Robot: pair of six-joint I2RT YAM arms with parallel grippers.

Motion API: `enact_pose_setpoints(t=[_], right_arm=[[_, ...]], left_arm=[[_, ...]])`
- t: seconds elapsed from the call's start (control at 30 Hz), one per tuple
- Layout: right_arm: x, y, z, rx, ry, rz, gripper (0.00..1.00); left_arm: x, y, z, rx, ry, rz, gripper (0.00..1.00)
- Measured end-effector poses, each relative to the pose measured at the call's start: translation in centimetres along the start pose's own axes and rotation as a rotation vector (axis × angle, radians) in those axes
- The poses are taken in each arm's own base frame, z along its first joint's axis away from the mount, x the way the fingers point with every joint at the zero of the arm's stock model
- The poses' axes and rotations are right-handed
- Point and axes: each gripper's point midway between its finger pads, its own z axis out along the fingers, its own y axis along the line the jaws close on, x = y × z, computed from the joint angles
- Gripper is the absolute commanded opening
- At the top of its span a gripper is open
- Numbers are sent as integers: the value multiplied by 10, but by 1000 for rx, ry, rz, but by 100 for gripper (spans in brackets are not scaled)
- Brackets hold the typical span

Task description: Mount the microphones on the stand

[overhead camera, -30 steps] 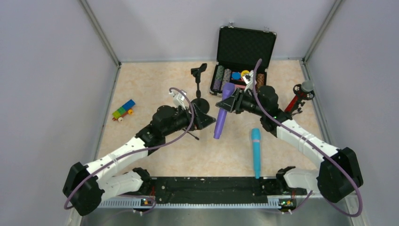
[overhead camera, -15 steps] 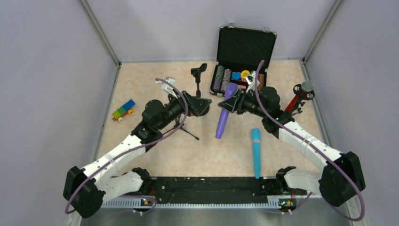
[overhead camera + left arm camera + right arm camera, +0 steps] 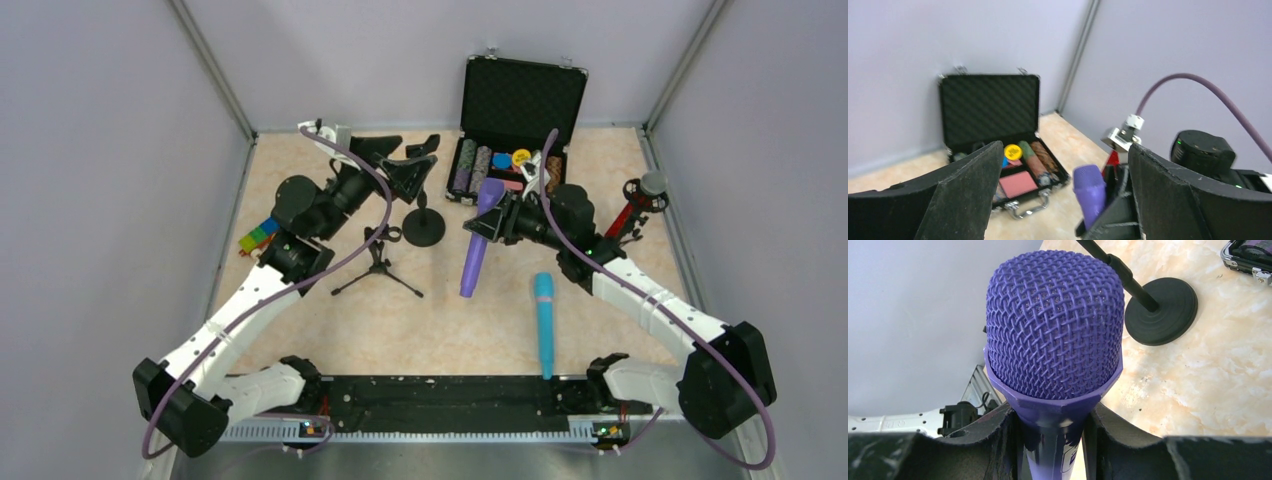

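My right gripper (image 3: 490, 222) (image 3: 1053, 415) is shut on the purple microphone (image 3: 474, 255) (image 3: 1055, 325) just under its mesh head, and the body hangs down toward the table. The purple head (image 3: 1089, 192) also shows in the left wrist view. The teal microphone (image 3: 543, 325) lies flat near the front right. The red microphone (image 3: 630, 212) with its silver head leans by the right wall. A round-base stand (image 3: 424, 228) (image 3: 1160, 310) rises at centre back and a small tripod stand (image 3: 378, 265) sits left of it. My left gripper (image 3: 400, 165) (image 3: 1065, 150) is open and empty, raised beside the round-base stand's top clip.
An open black case (image 3: 520, 95) (image 3: 988, 107) of poker chips stands at the back, right of the stands. A coloured toy block car (image 3: 262, 232) lies near the left wall. Walls close in on three sides.
My left arm has lifted and swung back-left from over the tripod stand to the top of the round-base stand, uncovering the tripod. The right arm and purple microphone have barely moved.
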Motion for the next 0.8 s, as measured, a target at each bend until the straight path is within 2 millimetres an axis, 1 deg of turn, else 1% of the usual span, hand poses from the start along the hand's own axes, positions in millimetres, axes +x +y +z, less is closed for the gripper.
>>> enact_pose_setpoints(t=[0.07,0.13,0.27,0.37,0.5,0.63,0.8], right_arm=[[0,-1,0,4,0,-3,0],[-1,-2,-1,5,0,-4,0],[-1,-4,-1,7,3,-7,0],[0,-5,-2,6,9,-4,0],[2,-9,-1,10,20,3,0],[4,-16,1,20,35,15,0],[8,-23,3,29,57,30,0]], left_arm=[[-11,4,5,-11,-7,68,98],[-18,9,10,-26,1,129,99],[-22,20,21,-43,37,256,99],[-11,34,27,-55,99,348,99],[8,53,35,-55,208,417,99],[27,78,38,-55,297,428,99],[54,106,36,-70,382,398,99]])
